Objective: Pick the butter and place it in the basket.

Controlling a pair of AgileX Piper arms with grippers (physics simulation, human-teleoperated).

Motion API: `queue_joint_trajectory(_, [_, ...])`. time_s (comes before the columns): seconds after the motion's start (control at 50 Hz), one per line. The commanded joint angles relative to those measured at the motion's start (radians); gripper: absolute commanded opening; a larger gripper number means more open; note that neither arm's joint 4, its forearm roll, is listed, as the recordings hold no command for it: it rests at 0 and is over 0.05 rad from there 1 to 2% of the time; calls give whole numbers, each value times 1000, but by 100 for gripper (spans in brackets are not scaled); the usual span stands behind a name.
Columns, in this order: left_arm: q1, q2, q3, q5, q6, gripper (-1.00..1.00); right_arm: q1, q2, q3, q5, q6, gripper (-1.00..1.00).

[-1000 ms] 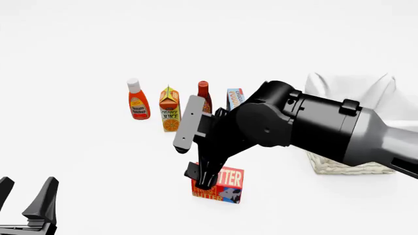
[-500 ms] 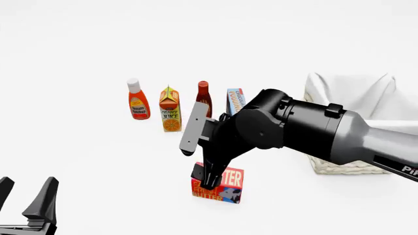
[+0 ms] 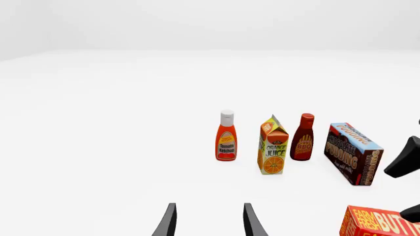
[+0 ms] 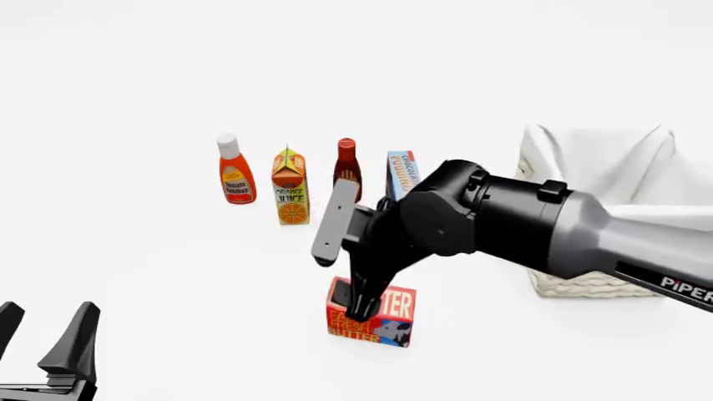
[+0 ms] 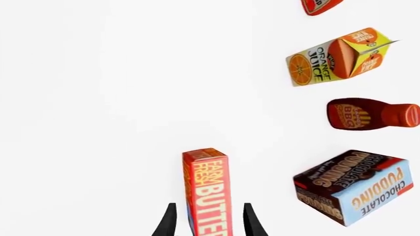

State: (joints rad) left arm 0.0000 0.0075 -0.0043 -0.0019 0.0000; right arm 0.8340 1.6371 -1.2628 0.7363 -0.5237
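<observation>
The butter is a red-orange carton standing on the table near the front centre; it also shows in the left wrist view. My right gripper is coming down towards it from above and is open. In the right wrist view the butter runs between the two fingers of the right gripper, with a gap on each side. The basket, wicker with a white cloth liner, stands at the right, partly hidden by the right arm. My left gripper hangs open at the lower left, holding nothing.
Behind the butter stands a row: ketchup bottle, orange juice carton, BBQ sauce bottle and chocolate pudding box. The pudding box is the one closest to my right gripper.
My right arm has sunk lower, so its open fingers now hover above the butter. The left arm and all groceries have stayed put.
</observation>
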Motion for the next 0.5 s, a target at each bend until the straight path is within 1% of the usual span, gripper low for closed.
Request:
queue_joint_trajectory(0.02, [0, 0, 0, 0, 0, 100, 8, 8, 24, -28, 12, 100])
queue_joint_trajectory(0.2, [0, 0, 0, 0, 0, 100, 3, 28, 41, -53, 13, 100])
queue_joint_trajectory(0.28, [0, 0, 0, 0, 0, 100, -7, 43, 49, -66, 6, 100])
queue_joint_trajectory(0.32, [0, 0, 0, 0, 0, 100, 0, 39, 59, -71, 15, 100])
queue_joint_trajectory(0.5, [0, 0, 0, 0, 0, 100, -7, 52, 60, -83, 15, 100])
